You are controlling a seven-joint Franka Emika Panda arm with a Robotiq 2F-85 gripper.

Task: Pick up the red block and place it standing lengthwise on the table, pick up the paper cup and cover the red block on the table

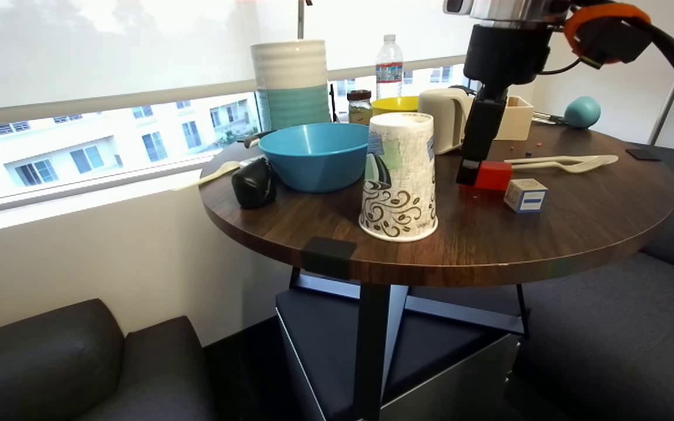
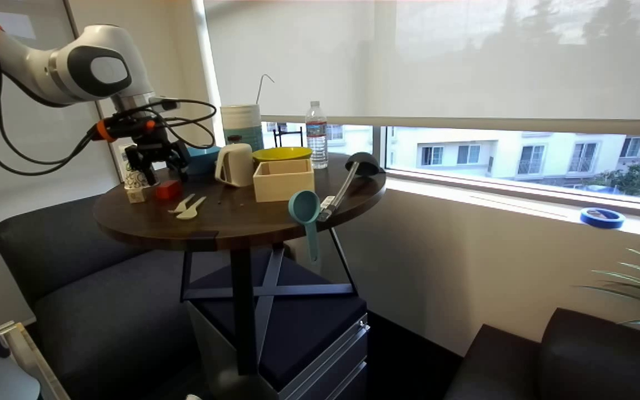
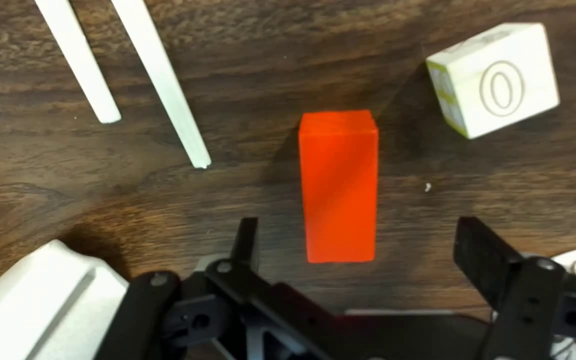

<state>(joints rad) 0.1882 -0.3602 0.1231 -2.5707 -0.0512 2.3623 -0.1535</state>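
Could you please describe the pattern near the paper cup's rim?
Dark brown swirls and bean shapes on the paper cup, clearest in an exterior view.

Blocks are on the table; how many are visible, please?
2: the red block lies flat on the table, the small cube sits apart beside it; more could be hidden from view.

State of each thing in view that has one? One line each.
gripper: open, holding nothing
red block: lying on a long side
paper cup: upside down
blue bowl: upright
yellow bowl: upright
water bottle: upright
jar: upright, lid on
wooden box: open-topped
white mug: unclear which way up
teal scoop: handle over table edge
window blind: partly lowered
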